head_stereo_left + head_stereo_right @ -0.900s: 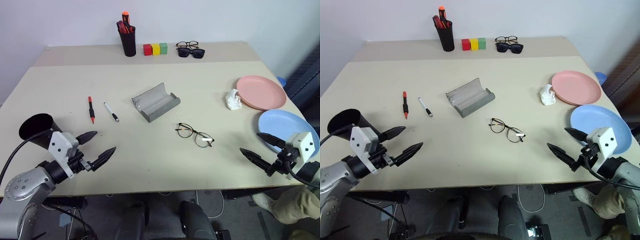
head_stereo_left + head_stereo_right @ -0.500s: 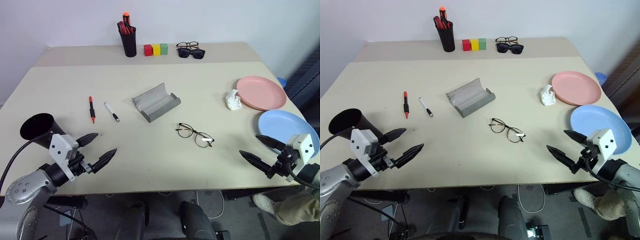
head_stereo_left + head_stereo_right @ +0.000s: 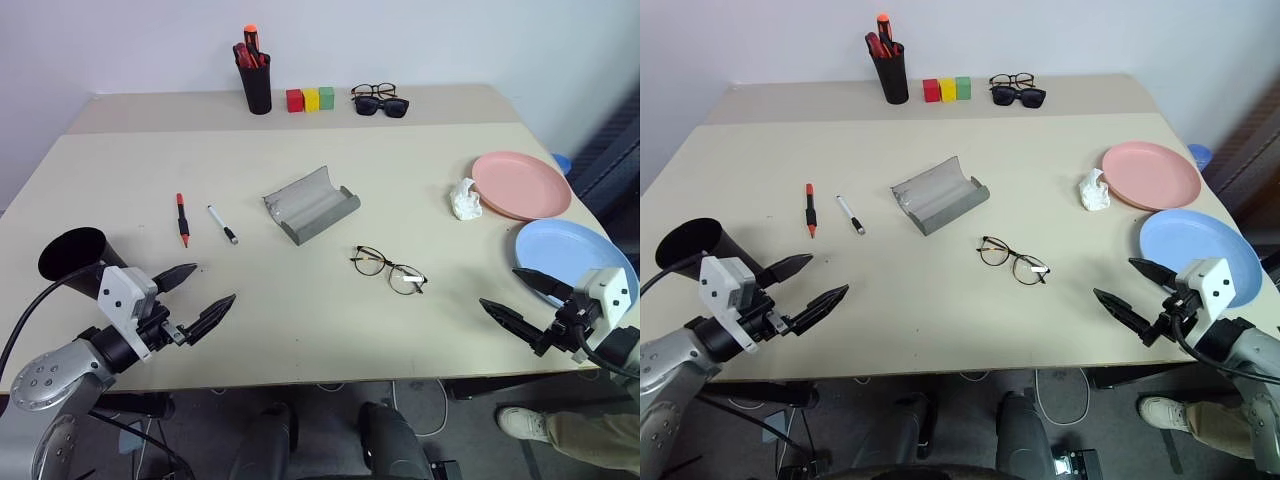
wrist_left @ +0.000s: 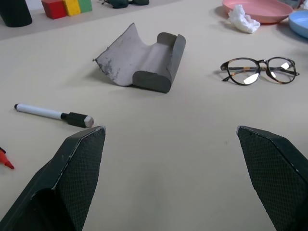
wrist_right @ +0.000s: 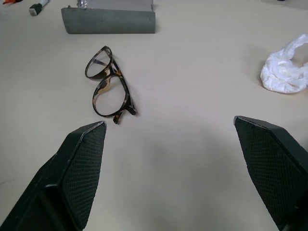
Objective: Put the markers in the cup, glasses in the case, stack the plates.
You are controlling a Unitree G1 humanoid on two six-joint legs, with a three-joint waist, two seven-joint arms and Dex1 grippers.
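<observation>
Grippers: I see left gripper (image 3: pixel 195 297) and right gripper (image 3: pixel 518 301) wide, empty | brown tortoiseshell-rimmed glasses (image 3: pixel 389 268) beside open grey hard case (image 3: pixel 312 204)

Both arms low at the near edge, one at each side. Left gripper (image 3: pixel 192 297) angled inward toward the middle, fingers (image 4: pixel 79 159) spread wide, holding nothing. Right gripper (image 3: pixel 518 298) mirrored, pointing inward, fingers (image 5: pixel 84 159) likewise wide apart and empty.

— Which colours are seen on the plates?
— Salmon pink (image 3: pixel 521 185) and light blue (image 3: pixel 573 255).
— And the markers?
— Red with black (image 3: pixel 182 219); white, capped black (image 3: pixel 222 224). The case (image 3: pixel 312 204) is seen grey.
</observation>
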